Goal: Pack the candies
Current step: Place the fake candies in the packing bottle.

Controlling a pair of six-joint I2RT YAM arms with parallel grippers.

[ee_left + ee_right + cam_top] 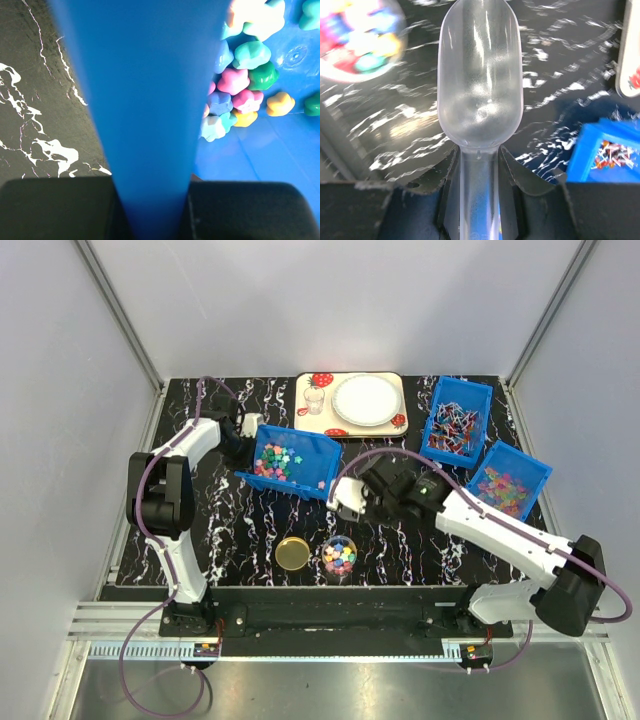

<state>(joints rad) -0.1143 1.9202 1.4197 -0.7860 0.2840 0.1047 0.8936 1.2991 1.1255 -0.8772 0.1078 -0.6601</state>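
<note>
The candies (275, 460) are bright star-shaped sweets heaped in a blue bin (292, 462) at the table's middle left; the bin is tipped up. My left gripper (245, 430) is shut on its left wall. In the left wrist view that wall (145, 100) runs down between my left gripper's (155, 200) jaws, with the candies (235, 95) on its right. My right gripper (365, 500) is shut on the handle of a clear plastic scoop (347, 498) just right of the bin. The scoop (480, 75) is empty. A small clear jar (340, 555) near the front edge holds more candies.
A gold lid (293, 553) lies left of the jar. A patterned tray (315, 405) with a white plate (367, 400) sits at the back. Two more blue bins stand at the right: one with thin stick sweets (458, 420), one with pastel sweets (508, 480).
</note>
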